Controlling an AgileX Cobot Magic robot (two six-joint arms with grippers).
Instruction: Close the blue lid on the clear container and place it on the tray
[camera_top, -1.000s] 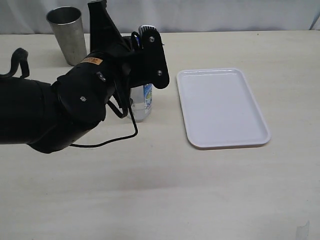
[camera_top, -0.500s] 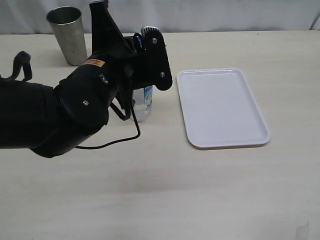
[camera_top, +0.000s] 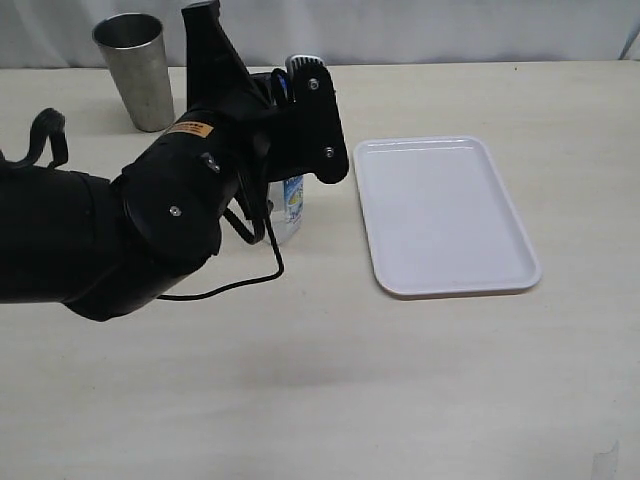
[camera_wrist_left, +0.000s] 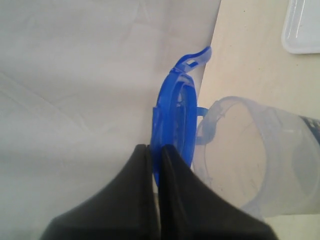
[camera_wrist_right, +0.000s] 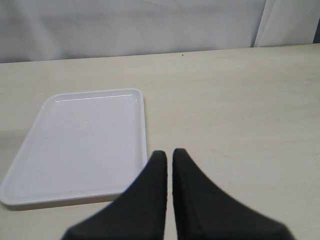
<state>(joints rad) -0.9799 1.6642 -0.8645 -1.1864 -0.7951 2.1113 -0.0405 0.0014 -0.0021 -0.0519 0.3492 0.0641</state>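
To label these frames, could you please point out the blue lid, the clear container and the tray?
The blue lid (camera_wrist_left: 175, 110), left wrist view, on its rim, seen edge-on.
The clear container (camera_wrist_left: 285, 160), left wrist view, on its translucent side wall.
The tray (camera_top: 445, 215), exterior view, on its bare white floor.

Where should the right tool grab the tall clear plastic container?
Probably the mid-body of the tall clear plastic container, below the rim, coming in level from the side facing the flat white plastic tray. It stands upright with round walls, and the left tool holds the round blue plastic lid on edge at its mouth.
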